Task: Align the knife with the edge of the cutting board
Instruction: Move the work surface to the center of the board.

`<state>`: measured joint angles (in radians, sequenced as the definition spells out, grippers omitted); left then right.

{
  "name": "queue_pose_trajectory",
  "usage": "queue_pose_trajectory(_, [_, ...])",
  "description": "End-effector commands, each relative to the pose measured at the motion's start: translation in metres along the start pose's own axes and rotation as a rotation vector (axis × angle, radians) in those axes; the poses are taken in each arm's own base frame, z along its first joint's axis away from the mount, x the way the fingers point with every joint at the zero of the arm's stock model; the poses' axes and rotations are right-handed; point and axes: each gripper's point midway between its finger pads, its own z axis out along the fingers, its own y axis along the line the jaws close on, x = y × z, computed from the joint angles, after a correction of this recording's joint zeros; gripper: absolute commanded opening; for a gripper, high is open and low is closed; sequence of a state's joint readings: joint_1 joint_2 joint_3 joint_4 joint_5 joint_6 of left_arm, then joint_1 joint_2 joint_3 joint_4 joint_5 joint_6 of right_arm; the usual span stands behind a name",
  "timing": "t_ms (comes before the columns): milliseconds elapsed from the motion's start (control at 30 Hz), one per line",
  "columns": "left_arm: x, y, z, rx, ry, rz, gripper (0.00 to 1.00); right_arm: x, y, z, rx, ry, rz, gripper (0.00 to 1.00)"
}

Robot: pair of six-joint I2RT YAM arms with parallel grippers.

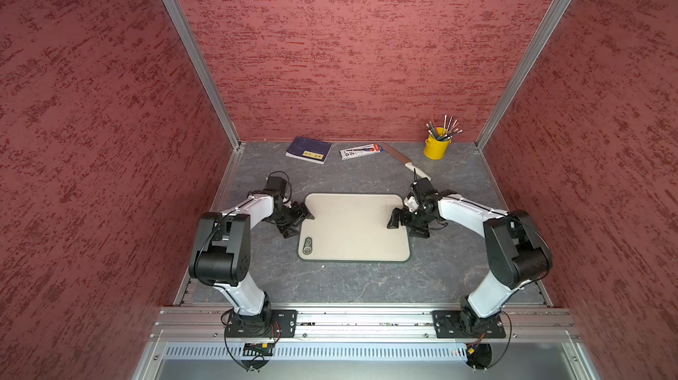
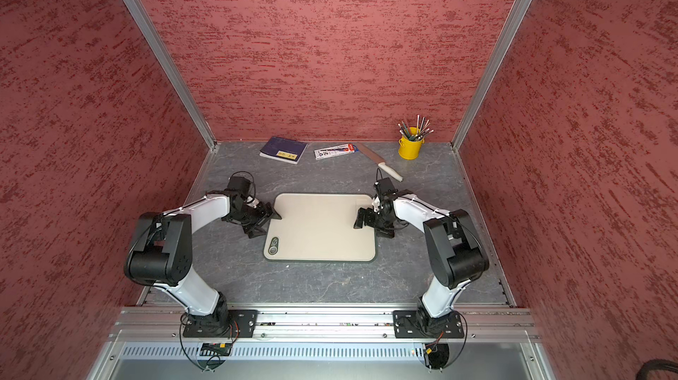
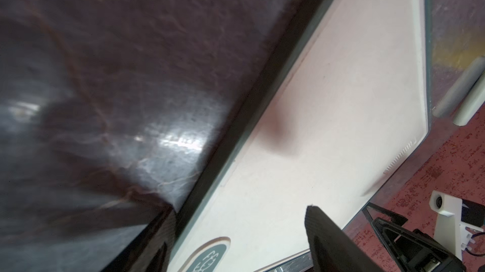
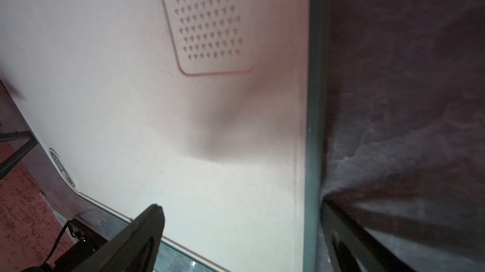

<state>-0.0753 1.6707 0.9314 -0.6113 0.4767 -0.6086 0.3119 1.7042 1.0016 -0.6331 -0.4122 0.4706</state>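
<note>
Left gripper (image 1: pixel 301 224) and right gripper (image 1: pixel 403 227) hang low with jaws spread astride the cutting board's (image 1: pixel 352 227) short edges, likely to steady it, while the knife (image 1: pixel 404 162) lies apart on the table (image 1: pixel 367 281) beyond its far right corner.

Lab test booth — aluminium frame (image 1: pixel 190 48), red walls (image 1: pixel 330 48); arms (image 1: pixel 253 207) bolted to rail (image 1: pixel 367 317)

Glossy white link shells (image 1: pixel 257 205) join bulky black joint housings (image 1: pixel 220 249). Thin black cables (image 1: pixel 226 347) loop under screwed black base plates (image 1: pixel 286 323); the left gripper (image 3: pixel 240 207) and right gripper (image 4: pixel 240 203) are matte black.
</note>
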Motion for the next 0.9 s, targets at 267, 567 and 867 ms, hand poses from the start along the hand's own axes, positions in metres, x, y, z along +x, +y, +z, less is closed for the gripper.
queue_pose_trajectory(267, [0.018, -0.048, 0.024, 0.162, 0.086, 0.032, 0.82, -0.039, 0.007, 0.004, -0.063, -0.018, 0.073, 0.98])
queue_pose_trajectory(567, [-0.022, -0.072, 0.034, 0.157, 0.098, 0.057, 0.81, -0.081, 0.035, 0.012, -0.135, -0.030, 0.114, 0.98])
queue_pose_trajectory(867, [-0.035, -0.077, 0.035, 0.164, 0.117, 0.063, 0.81, -0.102, 0.041, 0.021, -0.131, -0.028, 0.144, 0.98])
